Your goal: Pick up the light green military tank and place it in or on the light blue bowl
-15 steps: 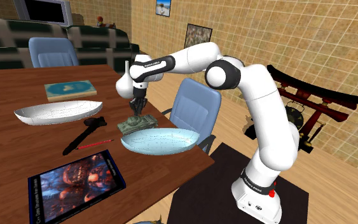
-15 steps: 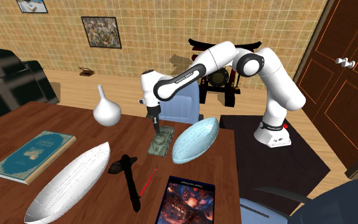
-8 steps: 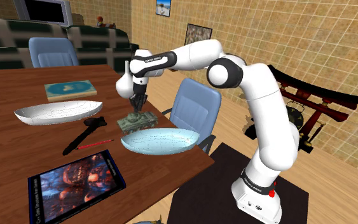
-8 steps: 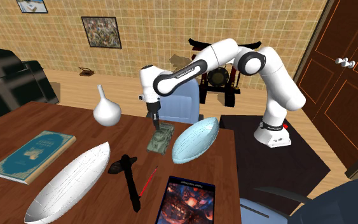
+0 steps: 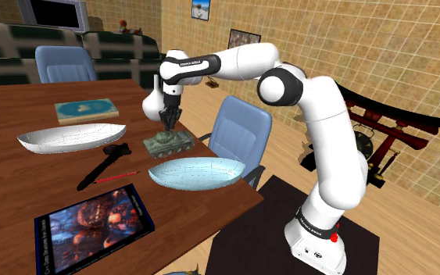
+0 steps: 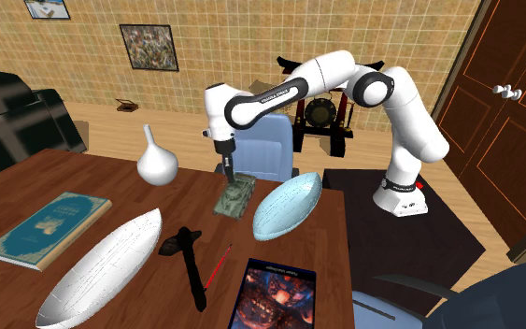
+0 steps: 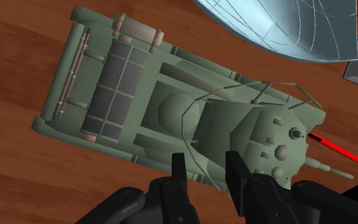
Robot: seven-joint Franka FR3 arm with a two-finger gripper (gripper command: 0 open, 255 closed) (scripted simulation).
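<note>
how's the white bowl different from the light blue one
The white bowl is longer and narrower; the light blue bowl is shorter and wider. The white bowl lies by the book, the light blue bowl near the tank. Both are shallow and empty.

Table clutter and seating, placed by the shoulder view.

On your brown wooden table (image 5: 23, 109), a long white boat-shaped dish (image 5: 69, 139) lies at the left. A teal book (image 5: 85, 110) lies flat behind it, and a white round-bellied vase (image 5: 151, 103) stands upright to the book's right. Nearer the camera you have a black tool (image 5: 105, 162) with a thin red stick (image 5: 116, 176) just beside it. A dark picture-covered book (image 5: 93, 223) lies at the near edge. One blue chair (image 5: 241, 133) stands at the table's right side, another blue chair (image 5: 63, 62) at the far end.
</note>
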